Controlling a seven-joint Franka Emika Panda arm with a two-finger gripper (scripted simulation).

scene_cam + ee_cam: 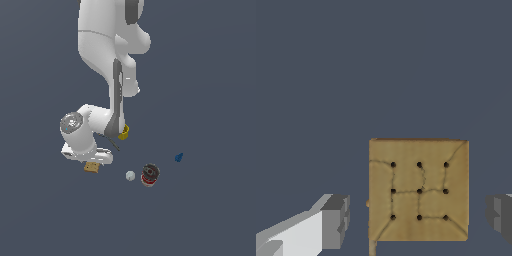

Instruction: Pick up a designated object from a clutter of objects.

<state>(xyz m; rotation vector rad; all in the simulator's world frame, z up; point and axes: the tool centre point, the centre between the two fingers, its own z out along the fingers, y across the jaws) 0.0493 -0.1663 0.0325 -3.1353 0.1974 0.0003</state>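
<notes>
From where I sit, the exterior view shows my end effector [93, 161] low at the exterior view's left, right over the tan square block [91, 167], which peeks out beneath it on the dark grey surface [200, 215]. On the wrist view the end effector [418, 215] is spread open: one grey finger pad [336, 221] sits on one side of the tan square block [418, 190] and the other pad [499, 212] on the opposite side, each with a clear gap to the block, so nothing is gripped. The block lies flat, its face showing nine dark dots in a grid. Moving rightward in the exterior view, a yellow cup [124, 132] shows just behind the arm's forearm, then a small white ball [130, 176], a black-and-red can [150, 174] just beside it, and a blue piece [179, 157] farther right, apart from the rest.
</notes>
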